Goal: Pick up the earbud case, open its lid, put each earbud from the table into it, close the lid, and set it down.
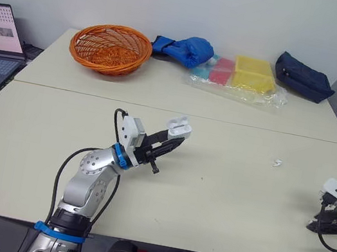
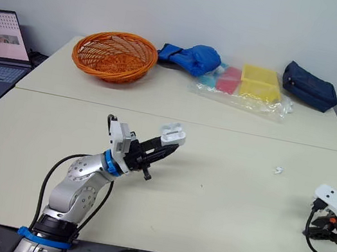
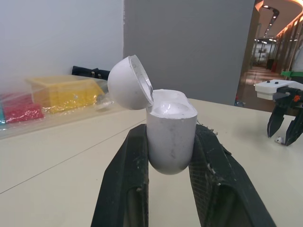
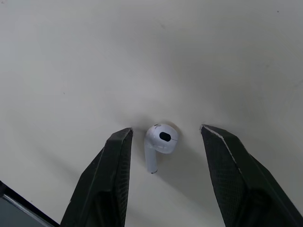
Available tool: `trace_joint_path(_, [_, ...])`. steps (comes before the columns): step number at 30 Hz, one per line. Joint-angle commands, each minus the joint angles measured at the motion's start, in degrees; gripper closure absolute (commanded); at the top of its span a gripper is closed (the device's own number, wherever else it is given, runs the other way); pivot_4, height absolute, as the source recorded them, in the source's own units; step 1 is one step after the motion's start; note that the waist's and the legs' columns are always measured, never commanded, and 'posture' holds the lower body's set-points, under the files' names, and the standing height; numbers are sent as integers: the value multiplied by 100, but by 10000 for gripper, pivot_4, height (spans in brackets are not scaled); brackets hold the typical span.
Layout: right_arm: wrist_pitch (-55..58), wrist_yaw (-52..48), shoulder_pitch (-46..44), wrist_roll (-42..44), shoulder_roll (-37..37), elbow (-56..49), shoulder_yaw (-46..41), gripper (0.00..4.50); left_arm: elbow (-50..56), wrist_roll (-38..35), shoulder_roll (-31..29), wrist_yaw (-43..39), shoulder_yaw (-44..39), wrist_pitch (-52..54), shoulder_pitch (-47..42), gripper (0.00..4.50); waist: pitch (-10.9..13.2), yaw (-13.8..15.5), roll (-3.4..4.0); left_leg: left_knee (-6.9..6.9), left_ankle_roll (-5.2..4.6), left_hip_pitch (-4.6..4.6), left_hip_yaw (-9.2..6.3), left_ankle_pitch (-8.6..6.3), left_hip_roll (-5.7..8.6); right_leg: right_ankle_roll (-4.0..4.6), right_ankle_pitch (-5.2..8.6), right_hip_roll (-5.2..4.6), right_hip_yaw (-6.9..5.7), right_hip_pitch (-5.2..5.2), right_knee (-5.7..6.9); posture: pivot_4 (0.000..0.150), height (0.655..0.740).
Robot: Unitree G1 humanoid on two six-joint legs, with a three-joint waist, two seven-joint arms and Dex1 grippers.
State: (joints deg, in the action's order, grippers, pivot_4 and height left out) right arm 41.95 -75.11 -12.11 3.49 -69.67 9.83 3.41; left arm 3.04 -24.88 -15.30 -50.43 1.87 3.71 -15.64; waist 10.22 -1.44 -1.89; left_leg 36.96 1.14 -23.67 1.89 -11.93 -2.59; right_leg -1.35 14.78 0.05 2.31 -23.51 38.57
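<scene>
Near the middle of the table (image 1: 222, 194), left gripper (image 1: 178, 138): I see it clenched on the earbud case (image 3: 171, 132), held up off the surface.
Lid (image 3: 129, 82): flipped open, hinged back.
Right gripper (image 4: 165, 128): way over at 4 o'clock, fingers (image 4: 109, 165) spread.
Earbud (image 4: 160, 141): lying on the table between those fingers, touching neither.
Small white bit (image 1: 277, 163): 3 o'clock of the case, too tiny to call.
</scene>
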Motion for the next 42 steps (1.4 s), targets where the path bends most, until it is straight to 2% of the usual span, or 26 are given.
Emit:
trace_joint_path(1, [56,41,94,34,1,-23,83,25383,257,-83,8,21,-18,-62,-26,37317,0,-1,0,0,0,0,0,0,0,0,0,0,0,0,0,1500,7400])
trace_joint_path(2, [68,44,103,45,9,-39,94,27437,285,-87,12,26,-10,-56,-5,37317,0,-1,0,0,0,0,1,0,0,1,0,0,0,0,0,1500,7400])
trace_joint_path(6, [-152,-25,177,18,-64,-67,153,40275,320,-72,-30,-36,28,-63,34,37317,0,-1,0,-1,0,0,0,0,-1,0,0,1,-1,0,-1,1500,7400])
trace_joint_path(16, [-311,-79,118,165,-31,-143,35,40498,300,-76,-10,-23,13,-84,33,37317,0,-1,-1,-1,0,-4,-4,0,-1,-1,0,1,-1,0,-2,1500,7400])
trace_joint_path(20, [-995,-311,-634,424,182,-228,-105,40498,233,-60,-2,-69,13,-167,3,37317,2,-58,5,0,0,-1,-1,0,0,-1,-1,3,0,-5,2,1500,7400])
trace_joint_path(23, [-79,269,-1441,1329,1065,-1350,-612,40498,101,-44,61,-25,-18,-246,-89,37317,6,-134,4,-1,0,12,-2,0,-2,-3,-2,6,15,-5,8,1500,7400])
trace_joint_path(26, [702,994,-1706,1898,1831,-2315,-957,40498,33,-38,133,31,-26,-275,-150,37317,8,-128,0,-1,0,15,-12,0,-5,-10,-6,18,10,-4,25,1500,7400])
trace_joint_path(27, [1154,1784,-1864,2394,2736,-2930,-1226,40498,9,-38,179,49,-12,-268,-197,37317,7,-100,-2,-4,1,11,-13,1,-7,-7,-5,20,7,-4,24,1500,7400])
trace_joint_path(29, [1822,2818,-2073,2979,3897,-3712,-1586,40498,-31,-41,227,57,-4,-268,-253,37317,0,-58,-9,-6,2,1,-21,0,-21,1,0,33,2,-5,21,1500,7400])
trace_joint_path(30, [1825,3383,-2190,3038,4537,-4028,-1595,40498,-75,-37,252,69,4,-271,-297,37317,1,-40,-2,-9,2,-12,-25,0,-24,3,1,35,3,-18,28,1500,7400])
trace_joint_path(32, [1491,4108,-2235,2866,5345,-4450,-1317,40498,-199,-10,334,125,-6,-308,-435,37317,2,-3,0,-8,3,-44,-22,1,-22,4,1,34,8,-54,39,1500,7400])
trace_joint_path(36, [563,4849,-1972,2274,6030,-4632,-658,40498,-451,61,467,235,-26,-416,-707,37317,1,48,-2,4,4,-75,-20,2,-7,-1,-2,13,-4,-65,24,1500,7400])
trace_joint_path(42, [209,5346,-2027,2234,6516,-4442,-207,40498,-519,0,500,228,-46,-418,-836,37317,0,-11,-2,6,2,-70,-11,3,-4,-24,-14,-4,3,-65,15,1500,7400])
